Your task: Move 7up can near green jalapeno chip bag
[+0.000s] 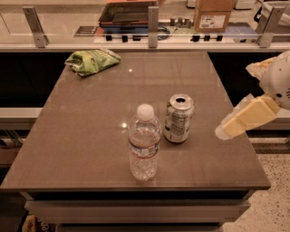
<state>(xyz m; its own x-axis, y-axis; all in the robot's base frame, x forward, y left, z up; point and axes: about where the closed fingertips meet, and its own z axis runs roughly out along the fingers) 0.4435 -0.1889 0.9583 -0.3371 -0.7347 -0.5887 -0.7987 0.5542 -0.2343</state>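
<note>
The 7up can [178, 118] is silver with a green-and-white label. It stands upright right of centre on the brown table [81, 136]. The green jalapeno chip bag [92, 61] lies crumpled at the table's far left corner, far from the can. My gripper [242, 118] comes in from the right edge of the view, cream-coloured, over the table's right edge. It points toward the can and is a short way to the right of it, not touching it.
A clear plastic water bottle [144, 142] with a white cap stands just left of and in front of the can. Behind the table runs a counter with metal posts [153, 20], a dark tray [127, 12] and a cardboard box [213, 16].
</note>
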